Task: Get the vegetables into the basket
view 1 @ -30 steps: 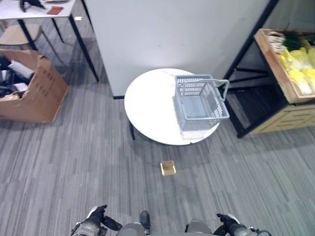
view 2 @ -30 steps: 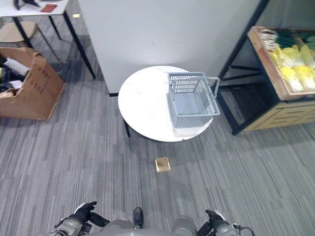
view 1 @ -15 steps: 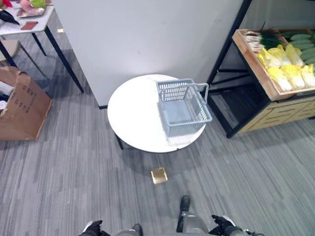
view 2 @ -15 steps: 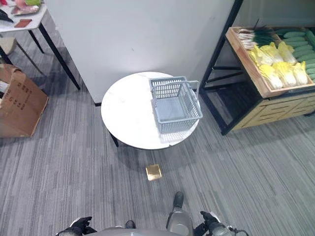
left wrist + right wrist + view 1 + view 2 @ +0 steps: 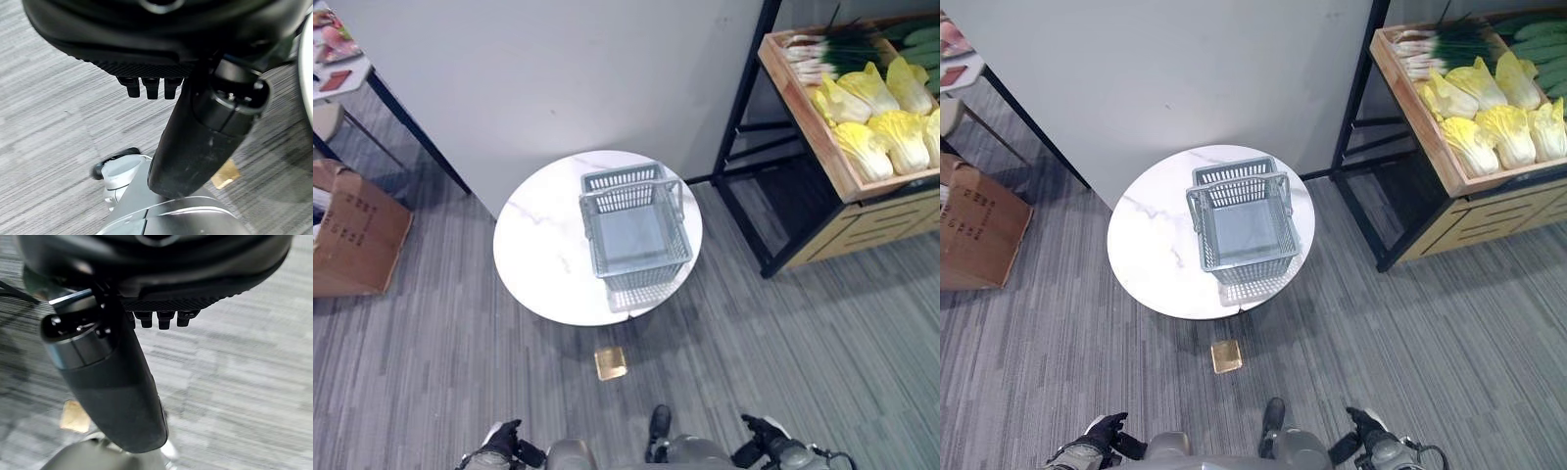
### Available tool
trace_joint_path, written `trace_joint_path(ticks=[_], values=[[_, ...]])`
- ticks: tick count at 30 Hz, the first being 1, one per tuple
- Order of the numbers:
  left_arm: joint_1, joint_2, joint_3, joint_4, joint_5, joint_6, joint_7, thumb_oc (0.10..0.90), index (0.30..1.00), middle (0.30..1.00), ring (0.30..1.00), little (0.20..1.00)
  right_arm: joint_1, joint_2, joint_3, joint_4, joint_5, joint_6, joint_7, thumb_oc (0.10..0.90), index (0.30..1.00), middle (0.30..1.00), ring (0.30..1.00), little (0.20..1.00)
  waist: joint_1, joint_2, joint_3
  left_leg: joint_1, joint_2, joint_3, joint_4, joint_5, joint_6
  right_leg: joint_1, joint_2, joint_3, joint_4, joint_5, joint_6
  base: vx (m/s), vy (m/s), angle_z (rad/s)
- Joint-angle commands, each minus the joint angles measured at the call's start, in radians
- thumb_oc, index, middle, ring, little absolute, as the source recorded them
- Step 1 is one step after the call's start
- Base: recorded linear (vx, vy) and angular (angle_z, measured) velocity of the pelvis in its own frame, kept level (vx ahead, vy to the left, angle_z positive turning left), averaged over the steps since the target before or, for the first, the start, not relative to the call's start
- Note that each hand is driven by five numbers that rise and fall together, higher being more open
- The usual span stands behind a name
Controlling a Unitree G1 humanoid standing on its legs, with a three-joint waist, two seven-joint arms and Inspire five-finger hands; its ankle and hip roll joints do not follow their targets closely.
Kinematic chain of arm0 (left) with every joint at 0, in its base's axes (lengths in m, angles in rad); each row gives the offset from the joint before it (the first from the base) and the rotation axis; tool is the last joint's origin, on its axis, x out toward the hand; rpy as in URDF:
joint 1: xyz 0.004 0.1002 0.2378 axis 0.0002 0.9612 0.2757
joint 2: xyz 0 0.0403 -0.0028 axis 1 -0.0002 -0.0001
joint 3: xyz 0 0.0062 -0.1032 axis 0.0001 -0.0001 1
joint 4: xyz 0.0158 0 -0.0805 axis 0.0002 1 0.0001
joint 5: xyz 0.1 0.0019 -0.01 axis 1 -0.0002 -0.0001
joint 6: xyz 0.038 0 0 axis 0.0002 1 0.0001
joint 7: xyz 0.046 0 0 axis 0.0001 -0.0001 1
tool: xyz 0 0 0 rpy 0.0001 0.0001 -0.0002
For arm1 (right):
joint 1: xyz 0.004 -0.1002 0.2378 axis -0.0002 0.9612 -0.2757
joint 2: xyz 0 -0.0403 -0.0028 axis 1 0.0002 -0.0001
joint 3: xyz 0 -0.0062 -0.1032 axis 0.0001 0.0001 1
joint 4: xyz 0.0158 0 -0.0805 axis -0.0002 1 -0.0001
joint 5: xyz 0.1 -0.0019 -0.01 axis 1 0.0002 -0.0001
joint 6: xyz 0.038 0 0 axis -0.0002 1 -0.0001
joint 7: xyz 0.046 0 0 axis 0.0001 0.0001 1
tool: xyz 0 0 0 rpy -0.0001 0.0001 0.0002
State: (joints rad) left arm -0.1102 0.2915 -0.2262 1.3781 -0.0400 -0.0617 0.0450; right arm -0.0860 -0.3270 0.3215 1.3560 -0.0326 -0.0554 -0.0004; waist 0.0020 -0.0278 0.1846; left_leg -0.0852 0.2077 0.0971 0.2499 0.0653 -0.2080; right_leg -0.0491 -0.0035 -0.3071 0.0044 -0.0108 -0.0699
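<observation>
Both hands hang low w/ nothing held: left hand (image 5: 501, 443) and right hand (image 5: 766, 436), fingers relaxed. Basket (image 5: 634, 233) stands empty on the round counter (image 5: 538, 259). Vegetables (image 5: 867, 108) lie in the shelf crate, close together. Approach step; next, I think, go to the shelf & grasp one.

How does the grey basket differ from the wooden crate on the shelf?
The grey basket is openwork plastic with a handle; the wooden crate has solid sides and no handle showing. The basket is empty, while the crate holds yellow cabbages and green onions. The basket sits on the round white table; the crate sits on a black shelf frame. Both are open-topped.
</observation>
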Motion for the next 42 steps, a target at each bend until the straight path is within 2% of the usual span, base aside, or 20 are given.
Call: trace_joint_path(ticks=[1,2,3,6,8,12,15,18,27,31,34,37,39,42], values=[[-0.034,-0.043,-0.031,-0.01,-0.017,-0.023,-0.004,0.9,1.0,1.0,1.0,1.0,-0.006,-0.018,-0.011,-0.002,0.012,-0.008,-0.013,0.9,1.0,1.0,1.0,1.0,0.02,-0.009,0.034,-0.013,-0.042,0.076,-0.158,0.005,0.116,-0.031,-0.127,0.085,0.088,0.053,0.123,0.09,0.071,0.14],[-0.033,-0.045,-0.03,-0.009,-0.019,-0.024,-0.002,0.9,1.0,1.0,1.0,1.0,-0.007,-0.018,-0.011,-0.004,0.011,-0.009,-0.017,0.9,1.0,1.0,1.0,1.0,0.025,-0.003,0.036,-0.032,-0.033,0.074,-0.191,0.032,0.11,-0.025,-0.124,0.092,0.082,0.05,0.126,0.16,0.14,-0.11],[-0.026,-0.046,-0.025,-0.004,-0.018,-0.027,-0.001,0.9,1.0,1.0,1.0,1.0,-0.007,-0.018,-0.007,-0.008,0.009,-0.013,-0.017,0.9,1.0,1.0,1.0,1.0,0.04,0.008,0.039,-0.053,-0.017,0.066,-0.246,0.085,0.099,-0.009,-0.118,0.11,0.076,0.047,0.129,0.22,0.197,-0.27],[-0.018,-0.046,-0.017,0.002,-0.018,-0.026,-0.006,0.9,1.0,1.0,1.0,1.0,-0.006,-0.016,-0.005,-0.012,0.007,-0.016,-0.011,0.9,1.0,1.0,1.0,1.0,0.053,0.014,0.036,-0.053,-0.019,0.048,-0.263,0.094,0.099,0.008,-0.116,0.132,0.074,0.038,0.131,0.18,0.186,-0.51],[-0.004,-0.05,-0.017,0.014,-0.005,-0.026,-0.016,0.9,1.0,1.0,1.0,1.0,-0.004,-0.006,-0.011,-0.01,0.007,-0.015,-0.007,0.9,1.0,1.0,1.0,1.0,0.053,0.015,0.02,-0.018,-0.04,0.069,-0.295,0.08,0.115,0.024,-0.132,0.156,0.078,0.032,0.145,0.18,0.343,-0.68],[-0.002,-0.03,-0.02,0.021,0.021,-0.025,-0.027,0.9,1.0,1.0,1.0,1.0,-0.013,0.029,0.006,-0.016,0.0,-0.008,0.009,0.9,1.0,1.0,1.0,1.0,0.055,-0.016,0.006,0.023,-0.1,0.11,-0.286,0.021,0.164,0.025,-0.187,0.206,0.087,0.065,0.187,0.11,0.297,-0.26],[-0.005,-0.026,-0.021,0.02,0.024,-0.025,-0.025,0.9,1.0,1.0,1.0,1.0,-0.016,0.036,0.011,-0.019,-0.002,-0.007,0.01,0.9,1.0,1.0,1.0,1.0,0.057,-0.021,0.007,0.028,-0.108,0.118,-0.287,0.014,0.171,0.02,-0.194,0.212,0.09,0.075,0.193,0.03,0.164,-0.21],[-0.013,-0.006,-0.023,0.014,0.033,-0.024,-0.021,0.9,1.0,1.0,1.0,1.0,-0.025,0.053,0.025,-0.031,-0.005,-0.004,0.014,0.9,1.0,1.0,1.0,1.0,0.065,-0.042,0.005,0.044,-0.146,0.132,-0.29,-0.014,0.198,0.011,-0.221,0.223,0.092,0.126,0.216,0.05,0.21,-0.11],[-0.004,0.01,-0.012,0.021,0.047,-0.023,-0.023,0.9,1.0,1.0,1.0,1.0,-0.021,0.062,0.029,-0.031,-0.011,0.001,0.017,0.9,1.0,1.0,1.0,1.0,0.076,-0.073,-0.003,0.065,-0.185,0.139,-0.297,-0.043,0.224,0.015,-0.246,0.235,0.089,0.193,0.238,0.04,0.102,0.01],[-0.001,0.012,-0.009,0.019,0.048,-0.021,-0.024,0.9,1.0,1.0,1.0,1.0,-0.025,0.063,0.035,-0.033,-0.015,0.001,0.019,0.9,1.0,1.0,1.0,1.0,0.081,-0.07,0.007,0.082,-0.192,0.142,-0.301,-0.053,0.242,-0.013,-0.237,0.234,0.182,0.194,0.234,0.01,0.084,-0.11],[-0.005,0.013,-0.009,0.021,0.047,-0.02,-0.024,0.9,1.0,1.0,1.0,1.0,-0.029,0.067,0.042,-0.039,-0.015,-0.002,0.02,0.9,1.0,1.0,1.0,1.0,0.079,-0.065,0.013,0.088,-0.192,0.137,-0.299,-0.056,0.243,-0.032,-0.226,0.236,0.217,0.188,0.231,0.02,0.02,-0.05],[-0.008,0.014,-0.008,0.024,0.046,-0.023,-0.023,0.9,1.0,1.0,1.0,1.0,-0.029,0.068,0.053,-0.039,-0.022,-0.004,0.021,0.9,1.0,1.0,1.0,1.0,0.075,-0.063,0.014,0.102,-0.186,0.131,-0.303,-0.061,0.229,-0.059,-0.215,0.236,0.127,0.158,0.22,0.07,-0.069,0.05],[-0.011,0.013,-0.004,0.028,0.045,-0.023,-0.02,0.9,1.0,1.0,1.0,1.0,-0.031,0.067,0.054,-0.037,-0.021,-0.006,0.018,0.9,1.0,1.0,1.0,1.0,0.063,-0.062,0.024,0.118,-0.177,0.108,-0.295,-0.076,0.214,-0.104,-0.21,0.271,0.06,0.18,0.224,0.11,-0.146,0.13],[-0.01,0.012,-0.001,0.03,0.045,-0.022,-0.018,0.9,1.0,1.0,1.0,1.0,-0.033,0.067,0.054,-0.036,-0.022,-0.006,0.018,0.9,1.0,1.0,1.0,1.0,0.059,-0.062,0.028,0.126,-0.172,0.099,-0.289,-0.083,0.207,-0.117,-0.207,0.28,0.049,0.192,0.226,0.09,-0.125,0.23]])
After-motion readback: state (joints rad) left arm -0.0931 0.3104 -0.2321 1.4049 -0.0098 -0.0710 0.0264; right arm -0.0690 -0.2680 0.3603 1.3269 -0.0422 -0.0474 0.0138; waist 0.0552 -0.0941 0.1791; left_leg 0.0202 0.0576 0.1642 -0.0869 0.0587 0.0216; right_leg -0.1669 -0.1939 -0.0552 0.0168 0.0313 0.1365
